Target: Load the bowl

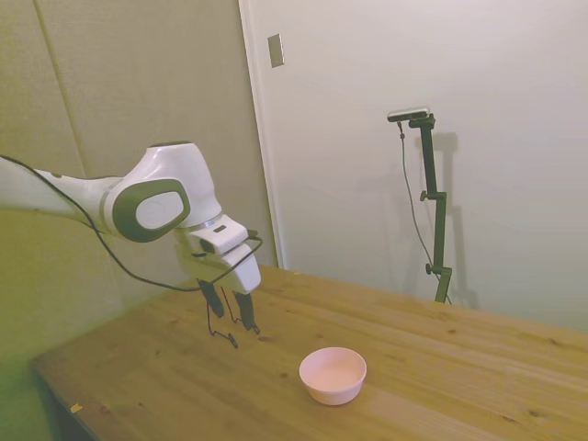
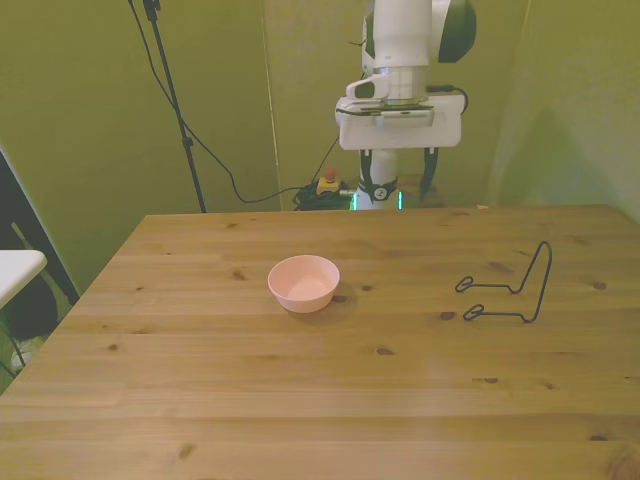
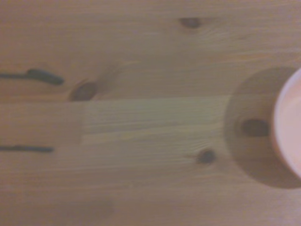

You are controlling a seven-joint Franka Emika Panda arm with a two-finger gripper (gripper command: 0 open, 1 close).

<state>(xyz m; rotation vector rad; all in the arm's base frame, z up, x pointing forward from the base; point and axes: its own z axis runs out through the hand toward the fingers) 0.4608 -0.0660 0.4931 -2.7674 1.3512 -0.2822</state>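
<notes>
above the table [image 2: 300, 400], hand [image 1: 231, 306] apparently open, empty, touching nothing

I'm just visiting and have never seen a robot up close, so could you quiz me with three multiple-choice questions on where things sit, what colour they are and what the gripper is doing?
1. Where does the bowl sit on the table?
A. toward the front view's left of the wire rack
B. on top of the wire rack
C. at the table's near edge

2. What colour is the bowl?
A. blue
B. pale pink
C. black

3. What is the gripper doing?
A. clamping the bowl
B. holding the wire rack
C. open, above the table, holding nothing

Answers:
1 A, the front view shows the bowl apart from the rack, on that side.
2 B, both the side and front views show it pink.
3 C, its fingers are spread with only air between them.
</notes>
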